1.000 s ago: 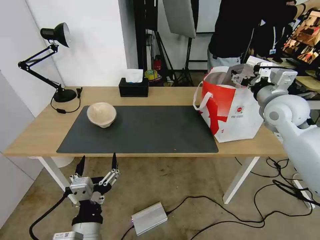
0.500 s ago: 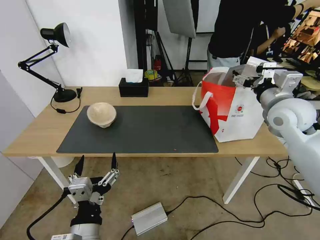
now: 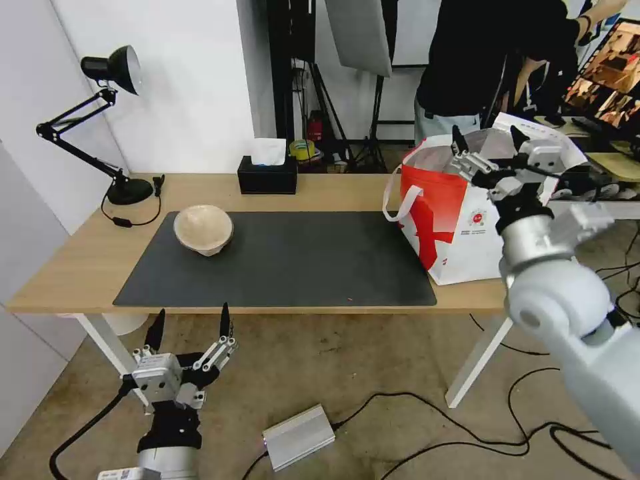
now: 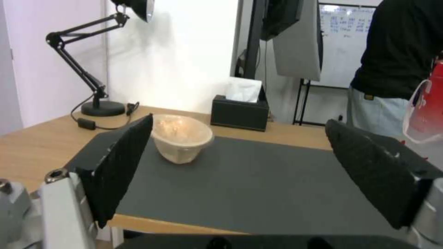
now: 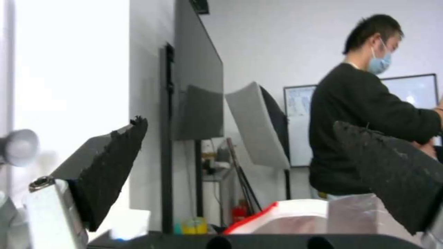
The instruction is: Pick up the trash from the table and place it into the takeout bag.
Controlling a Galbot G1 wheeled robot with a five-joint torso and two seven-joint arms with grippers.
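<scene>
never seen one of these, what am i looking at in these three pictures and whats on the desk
This is a wheeled robot with two arms, each ending in a two-fingered grasping tool. One picture comes from a camera on its head, looking down at the table; the other two come from cameras on its wrists, so the black wedges there are the tool's own fingers.

On the table lie a dark mat, a beige bowl, a black tissue box, a desk lamp and a white-and-red takeout bag.

The right tool is open and empty above the bag's mouth. The left tool is open and empty, low in front of the table.
</scene>
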